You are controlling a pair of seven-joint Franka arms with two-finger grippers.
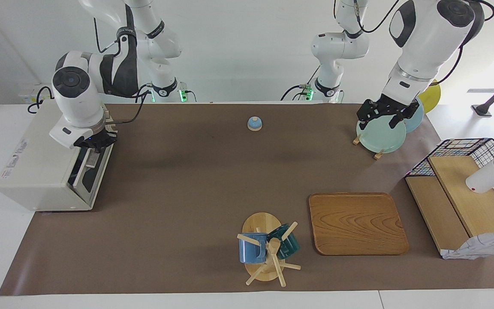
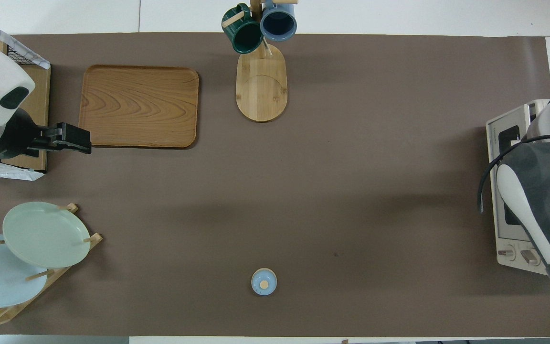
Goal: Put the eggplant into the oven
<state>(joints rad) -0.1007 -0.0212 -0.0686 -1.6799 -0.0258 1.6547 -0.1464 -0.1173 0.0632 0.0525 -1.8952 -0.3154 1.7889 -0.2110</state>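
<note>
Cream-white, the oven [image 1: 43,163] sits at the right arm's end of the brown desk [image 1: 212,180], its door up and all but shut; the eggplant is out of sight. Right tool [image 1: 97,143], fingertips together, is at the door's top edge. Left tool [image 1: 383,115], fingers apart, waits over the plate rack [image 1: 380,136].
</note>
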